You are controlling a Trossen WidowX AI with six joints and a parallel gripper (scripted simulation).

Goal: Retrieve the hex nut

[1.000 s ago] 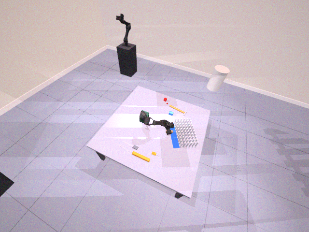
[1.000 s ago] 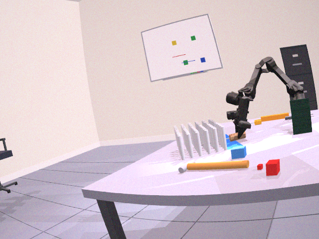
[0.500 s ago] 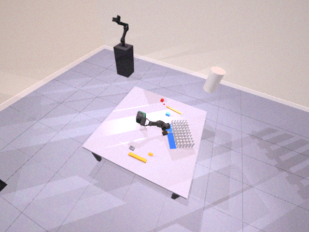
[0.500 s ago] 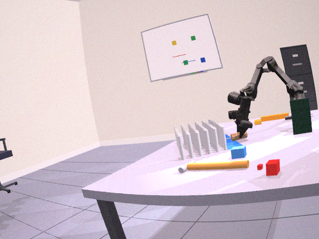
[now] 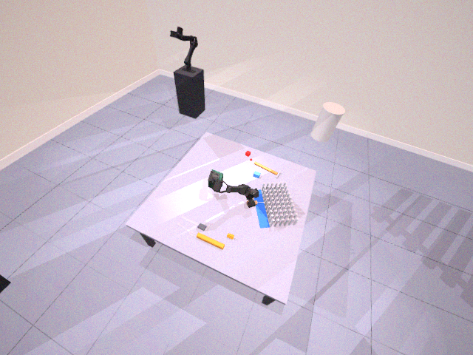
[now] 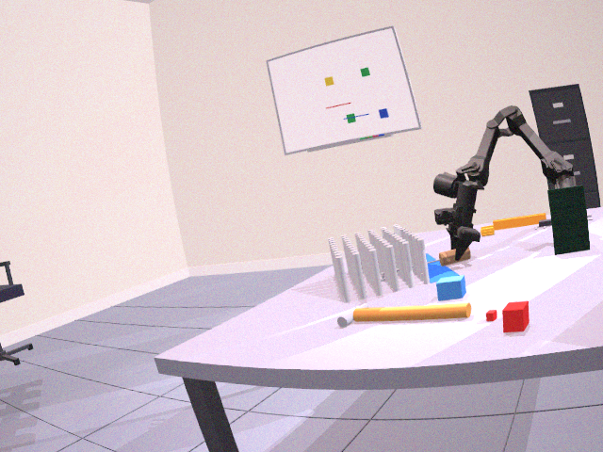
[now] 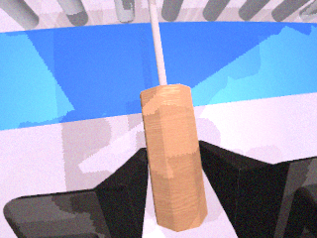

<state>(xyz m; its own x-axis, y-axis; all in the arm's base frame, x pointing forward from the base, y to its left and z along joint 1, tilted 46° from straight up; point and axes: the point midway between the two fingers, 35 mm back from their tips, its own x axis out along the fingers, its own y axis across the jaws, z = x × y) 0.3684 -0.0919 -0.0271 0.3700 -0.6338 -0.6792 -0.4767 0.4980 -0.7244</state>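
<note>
Hand (image 5: 254,203) (image 6: 462,253) (image 7: 171,149) gripping wooden handle (image 5: 256,203) (image 6: 448,256) (image 7: 173,169), thin rod (pale) over blue strip (image 5: 262,214) (image 6: 438,268) (image 7: 114,69).

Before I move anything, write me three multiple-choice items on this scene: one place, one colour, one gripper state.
1. Where is the blue strip?
A) Behind the spacers, away from the arm
B) Along the spacers' arm side
C) Under the red cubes

2. What colour is the larger cube?
A) Red
B) Green
C) White

3. How is the gripper?
A) Open, holding nothing
B) Shut on nothing
C) Shut on a wooden handle

1 B: the blue strip borders the spacers.
2 A: the larger cube shows red.
3 C: the gripper pinches the wooden handle.
</note>
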